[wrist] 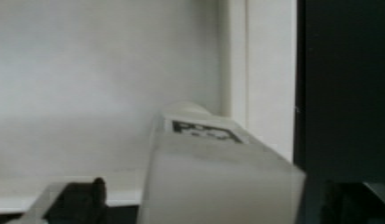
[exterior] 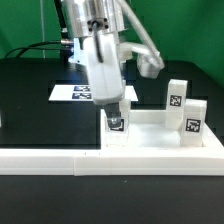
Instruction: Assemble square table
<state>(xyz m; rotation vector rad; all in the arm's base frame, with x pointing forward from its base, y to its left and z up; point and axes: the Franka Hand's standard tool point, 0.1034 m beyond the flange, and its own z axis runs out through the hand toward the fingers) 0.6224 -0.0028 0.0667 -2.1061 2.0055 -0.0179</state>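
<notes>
Hand (exterior: 116, 118) is down low over the white slab (exterior: 150, 128), and it's open around one of the small white tagged legs (exterior: 117, 124), which pokes out below my fingers with its black-white tag facing the exterior camera. That leg sits right at the slab's top face, near its corner on the exterior view's left; can't tell if it's touching or just above. In the wrist view the same leg (wrist: 215, 170) fills the middle, tilted across the picture, tag (wrist: 207, 130) showing near its upper end, with pale slab (wrist: 82, 90) behind it and the black surface (wrist: 345, 80) to the side. Two more legs (exterior: 177, 100) (exterior: 193, 118) stand upright on the slab toward the exterior view's right, just beside each other. Long white rail (exterior: 40, 158) runs along the front edge, and the marker board (exterior: 72, 94) lies flat on the black surface (exterior: 30, 100) behind my arm.
</notes>
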